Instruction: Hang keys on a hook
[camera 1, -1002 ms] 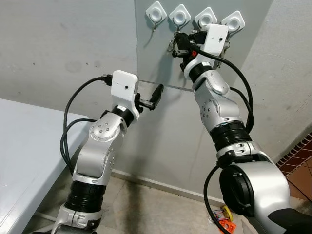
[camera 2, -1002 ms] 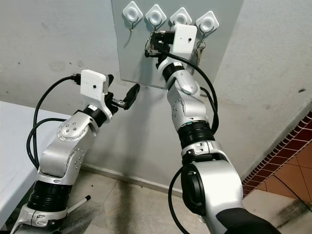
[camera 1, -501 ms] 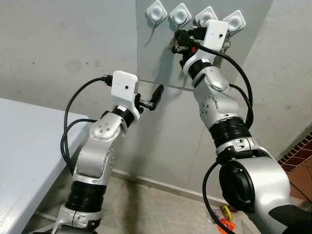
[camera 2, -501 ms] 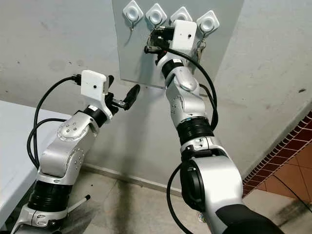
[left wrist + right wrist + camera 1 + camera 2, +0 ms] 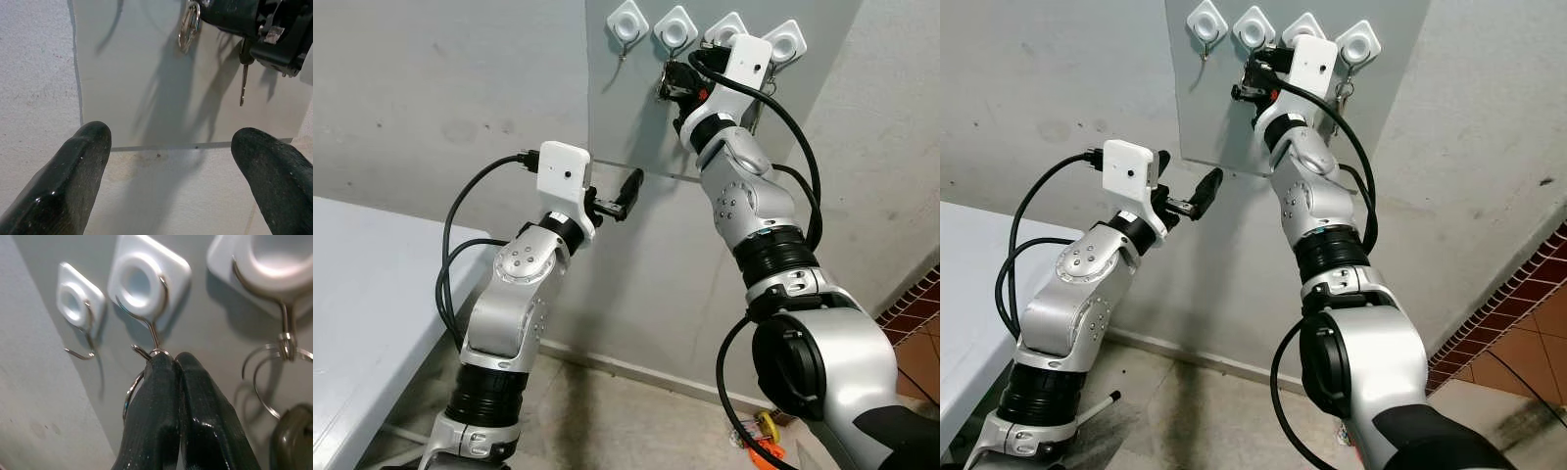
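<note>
**Four hooks up, one ring at the wire's tip**

Four white hooks in a row on the grey wall panel (image 5: 607, 108); second hook (image 5: 146, 289) from the robot's left the target, by the look of it; right gripper (image 5: 173, 363) raised just beneath it, fingers (image 5: 151, 416) pressed together and pinching the key ring (image 5: 131, 391). Ring's top edge touching, or all but touching, the upturned end of the hook's wire; whether already threaded over the tip, impossible to tell. Seen from the left wrist, ring (image 5: 188, 27) dangling below the black gripper, with one key (image 5: 243, 81) hanging near it against the panel. Another ring (image 5: 274, 367) already on the neighbouring hook (image 5: 274, 264).

Carrying and lifting done, judging by this; seating the ring fully in the hook's bend, letting go and drawing back all left to do. Left gripper (image 5: 619, 196) idle lower down, short of the panel, fingers (image 5: 73, 171) spread wide and holding nothing.
</note>
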Motion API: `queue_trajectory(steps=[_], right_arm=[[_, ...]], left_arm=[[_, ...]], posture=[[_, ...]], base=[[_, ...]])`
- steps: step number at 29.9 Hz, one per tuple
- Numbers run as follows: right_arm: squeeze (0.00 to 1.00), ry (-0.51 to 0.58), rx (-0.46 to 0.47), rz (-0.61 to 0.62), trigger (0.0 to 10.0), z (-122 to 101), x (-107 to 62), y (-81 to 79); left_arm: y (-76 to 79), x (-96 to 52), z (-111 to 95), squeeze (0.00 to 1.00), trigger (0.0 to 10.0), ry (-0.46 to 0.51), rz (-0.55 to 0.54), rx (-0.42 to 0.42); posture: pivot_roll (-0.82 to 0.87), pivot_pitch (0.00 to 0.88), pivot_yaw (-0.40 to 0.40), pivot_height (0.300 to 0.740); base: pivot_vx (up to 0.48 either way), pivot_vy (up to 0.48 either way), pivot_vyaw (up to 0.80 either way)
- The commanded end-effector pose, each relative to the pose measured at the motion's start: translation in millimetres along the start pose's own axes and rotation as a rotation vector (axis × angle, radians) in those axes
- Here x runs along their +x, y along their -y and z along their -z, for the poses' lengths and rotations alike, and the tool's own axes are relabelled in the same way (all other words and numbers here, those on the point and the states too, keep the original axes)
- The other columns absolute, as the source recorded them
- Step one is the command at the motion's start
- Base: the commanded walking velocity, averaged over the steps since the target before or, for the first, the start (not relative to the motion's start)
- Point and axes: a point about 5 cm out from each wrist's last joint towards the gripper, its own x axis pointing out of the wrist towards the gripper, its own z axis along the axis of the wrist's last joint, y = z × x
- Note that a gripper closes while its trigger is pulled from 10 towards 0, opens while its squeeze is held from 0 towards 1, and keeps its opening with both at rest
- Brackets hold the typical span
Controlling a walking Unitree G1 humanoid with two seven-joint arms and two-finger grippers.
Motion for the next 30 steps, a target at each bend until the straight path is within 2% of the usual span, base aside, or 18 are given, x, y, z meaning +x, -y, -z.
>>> queue_trajectory(steps=[1,5,6,7,8,10,11,18,21,26,30], right_arm=[[0.0,0.018,0.019,-0.006,10.0,-8.7,2.6,-4.3],[0.0,0.031,0.056,-0.026,10.0,-5.3,-0.6,-2.6],[0.78,0.036,0.063,-0.02,10.0,-4.9,-1.4,-1.3],[0.78,0.039,0.067,-0.013,10.0,-4.8,-1.8,-0.4],[1.0,0.042,0.075,-0.006,10.0,-3.7,-2.8,1.2],[1.0,0.065,0.051,-0.019,10.0,-3.2,-5.1,1.8],[1.0,0.12,-0.005,-0.041,10.0,-3.4,-9.6,2.6],[1.0,0.168,-0.023,-0.093,10.0,11.3,-26.5,7.1],[1.0,0.126,-0.076,-0.129,10.0,42.9,-49.3,15.2],[1.0,0.031,-0.087,-0.146,10.0,81.6,-78.7,28.3],[1.0,-0.045,-0.104,-0.071,10.0,110.4,-102.6,44.7]], left_arm=[[-0.6,-0.2,-5.8,0.0,10.0,0.014,-0.004,0.003],[-1.4,-0.3,-6.0,0.0,10.0,0.014,-0.009,0.0],[-1.6,-0.4,-6.1,0.0,10.0,0.014,-0.011,0.0],[-1.7,-0.5,-6.1,0.0,10.0,0.014,-0.011,0.0],[-2.0,-0.8,-5.8,0.0,10.0,0.013,-0.014,0.0],[-2.3,-1.0,-5.5,0.0,10.0,0.012,-0.017,0.001],[-2.3,-1.1,-4.8,0.0,10.0,0.011,-0.02,0.002],[-2.1,-2.5,3.6,0.0,10.0,-0.018,-0.055,0.041],[-4.7,-7.2,15.8,0.0,10.0,-0.051,-0.089,0.03],[-11.5,-15.5,38.9,0.0,10.0,-0.12,-0.148,0.022],[-18.2,-24.6,68.6,0.0,10.0,-0.189,-0.192,0.049]], posture=[[0.01,0.049,-0.024,0.732],[0.01,0.049,-0.024,0.732],[0.01,0.048,-0.023,0.732],[0.01,0.048,-0.023,0.732],[0.01,0.046,-0.023,0.732],[0.01,0.045,-0.023,0.732],[0.01,0.043,-0.022,0.732],[0.02,0.029,-0.024,0.732],[0.02,0.018,-0.022,0.732],[0.02,0.01,-0.017,0.732],[0.01,0.0,-0.013,0.732]], base=[[0.0,0.0,0.0],[0.0,0.0,0.0],[0.0,0.0,0.0],[0.0,0.0,0.0],[0.0,0.0,0.0],[0.0,0.0,0.0],[0.0,0.0,0.0],[0.0,0.0,0.0],[0.0,0.0,0.0],[0.0,0.0,0.0],[0.0,0.0,0.0]])
